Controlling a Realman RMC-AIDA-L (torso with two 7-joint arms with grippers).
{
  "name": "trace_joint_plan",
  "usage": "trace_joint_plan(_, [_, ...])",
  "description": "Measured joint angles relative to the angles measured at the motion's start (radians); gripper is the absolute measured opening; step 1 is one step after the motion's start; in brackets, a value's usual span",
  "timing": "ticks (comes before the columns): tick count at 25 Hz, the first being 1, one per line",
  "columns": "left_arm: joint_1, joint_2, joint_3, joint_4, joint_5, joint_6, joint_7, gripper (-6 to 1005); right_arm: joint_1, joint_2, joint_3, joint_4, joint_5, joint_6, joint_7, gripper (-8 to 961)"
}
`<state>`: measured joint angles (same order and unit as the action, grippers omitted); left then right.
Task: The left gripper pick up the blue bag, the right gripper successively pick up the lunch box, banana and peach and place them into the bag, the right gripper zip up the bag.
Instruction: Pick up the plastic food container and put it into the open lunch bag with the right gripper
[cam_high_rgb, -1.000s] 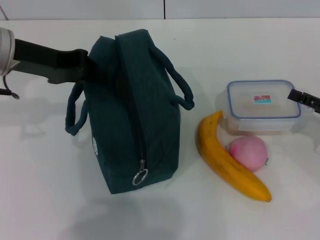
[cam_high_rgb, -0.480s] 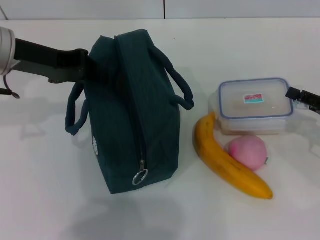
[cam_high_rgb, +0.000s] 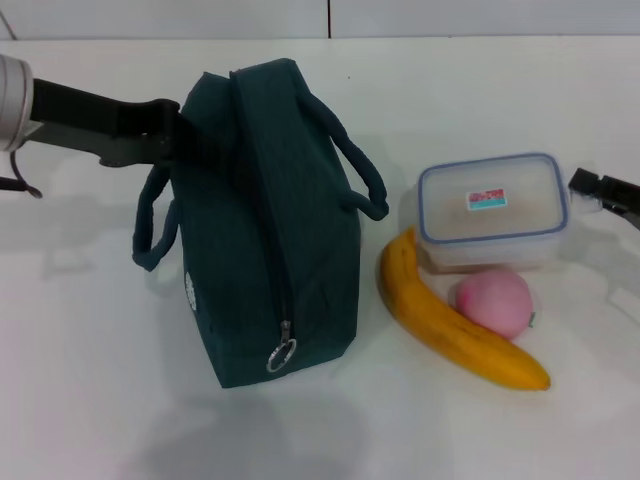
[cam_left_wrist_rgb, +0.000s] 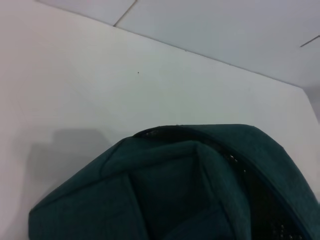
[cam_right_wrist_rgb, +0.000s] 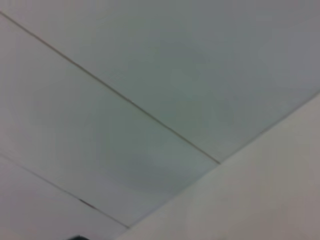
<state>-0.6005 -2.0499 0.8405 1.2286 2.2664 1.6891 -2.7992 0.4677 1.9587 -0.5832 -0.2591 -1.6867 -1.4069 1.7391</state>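
The blue bag (cam_high_rgb: 260, 210) stands on the white table with its zip running toward me and the ring pull (cam_high_rgb: 281, 354) at the near end. My left gripper (cam_high_rgb: 165, 125) presses into the bag's far left side; the lower half of the left wrist view is filled by a close fold of the blue bag (cam_left_wrist_rgb: 190, 190). To the right of the bag lies the lunch box (cam_high_rgb: 490, 210), with the banana (cam_high_rgb: 450, 325) and the peach (cam_high_rgb: 494, 303) just in front of it. At the box's right edge sits my right gripper (cam_high_rgb: 590, 187), low over the table. Nothing of the task shows in the right wrist view.
The white table (cam_high_rgb: 90, 330) spreads wide on the bag's left and toward the front. Two rope handles (cam_high_rgb: 360, 175) stick out from the bag's sides. A wall seam runs along the table's far edge.
The lunch box has slid left, toward the bag, and nudged the banana's upper end left with it. The right gripper has edged slightly left. Bag and left arm have stayed put.
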Motion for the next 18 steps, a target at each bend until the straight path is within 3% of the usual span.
trace_joint_plan(8, [0.001, 0.007, 0.0, -0.005, -0.051, 0.007, 0.004, 44, -0.023, -0.002, 0.0, -0.01, 0.076, -0.058, -0.003, 173])
trace_joint_plan(12, [0.001, 0.008, 0.0, -0.005, -0.073, 0.015, 0.004, 44, -0.027, -0.007, 0.0, -0.01, 0.09, -0.07, -0.003, 88])
trace_joint_plan(18, [0.004, 0.008, 0.0, -0.005, -0.114, 0.038, 0.003, 44, -0.053, -0.02, 0.0, -0.012, 0.158, -0.106, -0.004, 97])
